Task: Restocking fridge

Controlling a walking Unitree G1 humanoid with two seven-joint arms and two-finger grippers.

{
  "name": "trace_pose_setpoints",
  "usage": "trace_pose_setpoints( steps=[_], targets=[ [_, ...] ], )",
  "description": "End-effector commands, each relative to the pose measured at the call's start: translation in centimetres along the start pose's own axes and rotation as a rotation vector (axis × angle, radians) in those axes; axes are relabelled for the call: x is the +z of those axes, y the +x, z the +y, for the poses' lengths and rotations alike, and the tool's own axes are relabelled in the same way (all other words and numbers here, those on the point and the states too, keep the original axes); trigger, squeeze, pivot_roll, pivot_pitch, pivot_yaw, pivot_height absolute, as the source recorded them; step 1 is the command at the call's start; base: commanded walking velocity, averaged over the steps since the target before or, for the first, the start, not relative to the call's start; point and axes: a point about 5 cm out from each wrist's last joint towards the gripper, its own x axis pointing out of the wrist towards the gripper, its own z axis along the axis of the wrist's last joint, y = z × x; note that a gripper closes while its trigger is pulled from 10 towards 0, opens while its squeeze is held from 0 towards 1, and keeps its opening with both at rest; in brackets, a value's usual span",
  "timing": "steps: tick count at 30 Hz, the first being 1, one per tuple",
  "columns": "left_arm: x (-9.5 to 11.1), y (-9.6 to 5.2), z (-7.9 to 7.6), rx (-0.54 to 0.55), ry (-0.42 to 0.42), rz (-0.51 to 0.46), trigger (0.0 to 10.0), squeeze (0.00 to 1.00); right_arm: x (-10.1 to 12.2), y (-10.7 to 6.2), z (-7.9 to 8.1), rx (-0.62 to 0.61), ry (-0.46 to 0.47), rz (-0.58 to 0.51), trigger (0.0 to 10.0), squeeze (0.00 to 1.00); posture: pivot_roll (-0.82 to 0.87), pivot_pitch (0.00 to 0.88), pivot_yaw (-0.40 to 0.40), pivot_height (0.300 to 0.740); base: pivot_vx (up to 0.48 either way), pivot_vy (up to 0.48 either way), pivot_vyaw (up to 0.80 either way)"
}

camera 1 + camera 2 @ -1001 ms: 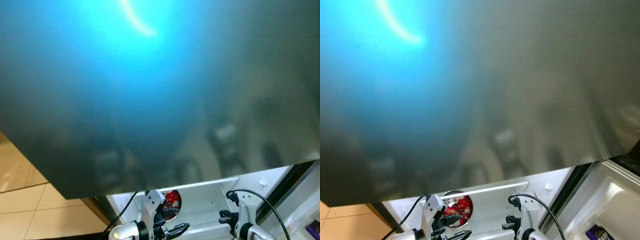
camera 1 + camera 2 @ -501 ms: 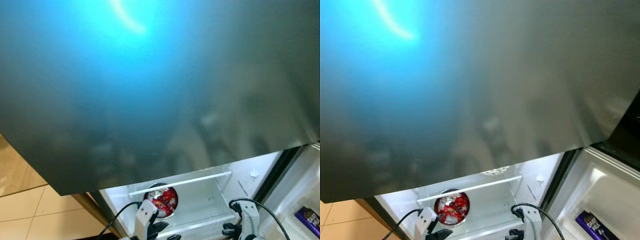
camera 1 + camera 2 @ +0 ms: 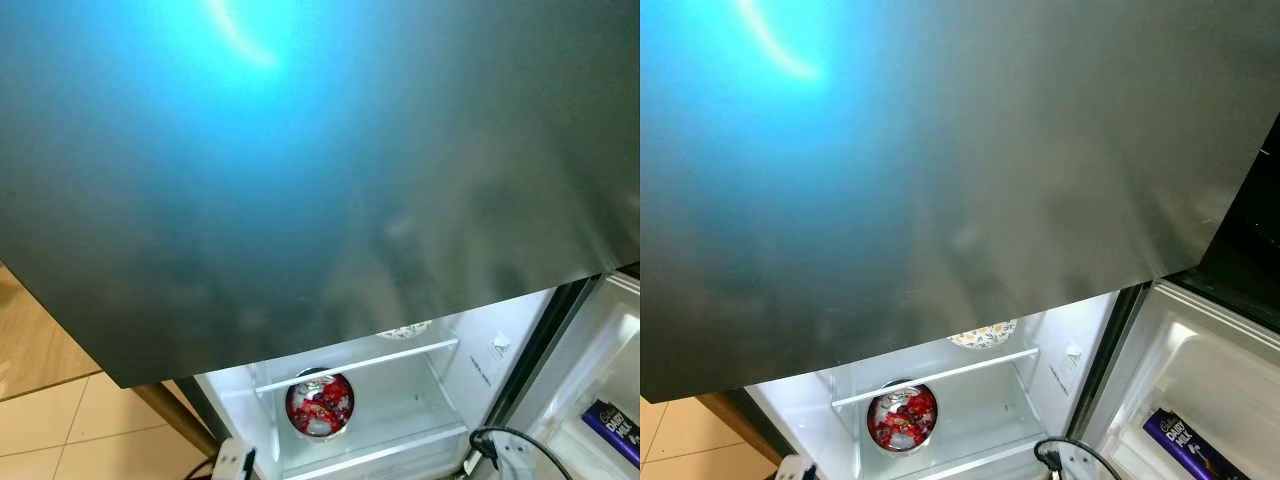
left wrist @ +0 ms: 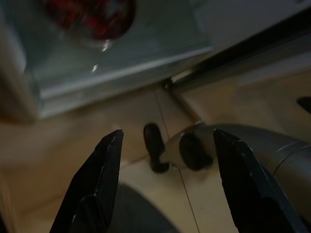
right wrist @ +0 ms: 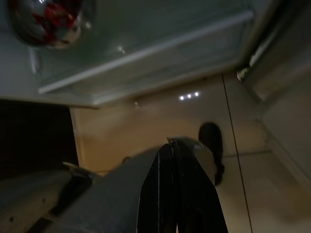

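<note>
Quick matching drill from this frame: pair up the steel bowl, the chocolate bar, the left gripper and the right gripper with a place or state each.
Things:
1. steel bowl of red pieces
2. purple chocolate bar
3. left gripper
4. right gripper

Places or states:
A. fingers pressed together
B. in the open door's shelf
C. on a glass shelf inside the fridge
D. fingers spread apart, nothing between them

Pairs: 1-C, 2-B, 3-D, 4-A

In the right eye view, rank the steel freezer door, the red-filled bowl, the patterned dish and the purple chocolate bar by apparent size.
1. Steel freezer door, by far the largest.
2. Red-filled bowl.
3. Purple chocolate bar and patterned dish: unsure, since the door hides much of the dish.
</note>
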Motion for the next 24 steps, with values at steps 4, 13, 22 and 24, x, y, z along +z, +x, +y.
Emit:
trace_pose_setpoints(
  steps=[4, 13, 22, 24],
  targets=[
    [-2.5, -2.1, 2.0, 0.184, -0.159, 0.030, 10.0, 0.00, -1.3, -0.5, -0.8, -0.056, 0.001, 0.051, 10.0, 0.00, -0.09, 0.000, 0.040, 0.740, 0.000, 0.000, 0.00],
    [-3.7, -3.2, 2.9, 0.331, -0.285, 0.010, 10.0, 0.00, -2.2, -1.3, -2.2, -0.105, 0.001, 0.077, 10.0, 0.00, -0.10, 0.000, 0.013, 0.740, 0.000, 0.000, 0.00],
    [-2.2, -2.4, 3.0, 0.348, -0.260, -0.030, 10.0, 0.00, -2.1, -1.2, -2.2, -0.102, -0.030, 0.089, 10.0, 0.00, -0.10, 0.000, 0.026, 0.740, 0.000, 0.000, 0.00],
    [-1.9, -2.3, 3.2, 0.366, -0.233, -0.012, 10.0, 0.00, -2.3, -1.1, -1.6, -0.089, -0.048, 0.100, 10.0, 0.00, -0.11, 0.000, 0.046, 0.740, 0.000, 0.000, 0.00]
  ],
)
